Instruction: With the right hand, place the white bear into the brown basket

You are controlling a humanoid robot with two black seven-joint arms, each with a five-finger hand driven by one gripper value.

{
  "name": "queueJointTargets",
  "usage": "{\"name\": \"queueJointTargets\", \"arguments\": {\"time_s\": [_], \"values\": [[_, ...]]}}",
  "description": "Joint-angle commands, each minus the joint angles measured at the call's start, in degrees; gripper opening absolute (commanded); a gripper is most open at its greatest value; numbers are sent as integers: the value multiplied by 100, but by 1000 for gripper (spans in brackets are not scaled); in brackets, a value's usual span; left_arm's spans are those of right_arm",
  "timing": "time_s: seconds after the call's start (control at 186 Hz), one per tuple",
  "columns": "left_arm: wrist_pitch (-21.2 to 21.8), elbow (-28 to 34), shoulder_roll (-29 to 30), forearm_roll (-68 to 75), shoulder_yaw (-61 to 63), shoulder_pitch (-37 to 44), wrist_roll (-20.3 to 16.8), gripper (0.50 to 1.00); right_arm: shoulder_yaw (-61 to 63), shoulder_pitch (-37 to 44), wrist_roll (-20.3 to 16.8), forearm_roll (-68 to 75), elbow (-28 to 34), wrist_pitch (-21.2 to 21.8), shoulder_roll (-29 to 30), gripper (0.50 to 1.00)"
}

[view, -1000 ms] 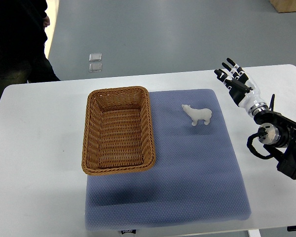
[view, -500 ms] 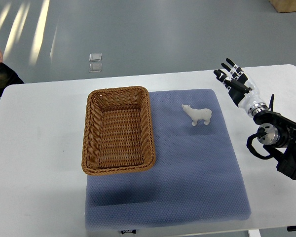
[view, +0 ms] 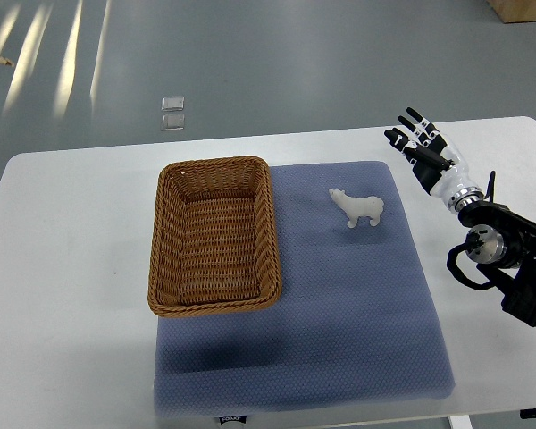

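White bear (view: 358,208) stands upright on a blue mat (view: 339,295), ungrasped. Right hand (view: 422,154), at the bear's two o'clock, fingers spread, holds nothing. Brown basket (view: 213,234) waits at the bear's nine o'clock.

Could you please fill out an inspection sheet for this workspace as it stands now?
Surface: white table with a blue mat.
Job's things: white bear upright on the mat; brown basket to its left, nothing inside.
Clutter: nothing seen.
Hands: right hand open over the table's right side, apart from the bear; left hand not in view.
Cables: black loop at the right forearm.
Surroundings: grey floor with a small floor plate.
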Motion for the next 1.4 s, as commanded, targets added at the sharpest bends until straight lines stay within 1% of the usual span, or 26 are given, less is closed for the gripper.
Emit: {"name": "queueJointTargets", "arguments": {"time_s": [0.0, 0.151, 0.269, 0.387, 0.473, 0.661, 0.737, 0.866, 0.989, 1.108, 1.177, 1.328, 1.392], "values": [[-1, 0, 0, 1, 0, 0, 7, 1000, 4, 7, 10, -15, 1, 52, 0, 921], [-1, 0, 0, 1, 0, 0, 7, 1000, 12, 7, 10, -15, 1, 78, -9, 921], [-1, 0, 0, 1, 0, 0, -2, 1000, 4, 16, 10, -24, 1, 193, -18, 924], [-1, 0, 0, 1, 0, 0, -2, 1000, 12, 25, 19, -244, 1, 210, -62, 924], [-1, 0, 0, 1, 0, 0, -2, 1000, 21, 34, 98, -323, 1, 210, -71, 919], [-1, 0, 0, 1, 0, 0, 7, 1000, 21, 60, 115, -622, 1, 219, -132, 921], [-1, 0, 0, 1, 0, 0, 7, 1000, 12, 166, 230, -947, 1, 219, -176, 919], [-1, 0, 0, 1, 0, 0, 7, 1000, 4, 289, 441, -1641, 19, 272, -299, 919], [-1, 0, 0, 1, 0, 0, 7, 1000, -32, 394, 564, -2397, 36, 527, -369, 919], [-1, 0, 0, 1, 0, 0, 7, 1000, -40, 482, 748, -3540, 89, 737, -475, 915], [-1, 0, 0, 1, 0, 0, 7, 1000, -49, 526, 935, -4365, 238, 781, -528, 915], [-1, 0, 0, 1, 0, 0, 7, 1000, -58, 508, 935, -6026, 783, 773, -800, 915], [-1, 8, 0, 1, 0, 0, 7, 1000, -58, 508, 935, -6484, 968, 773, -870, 915]]}}
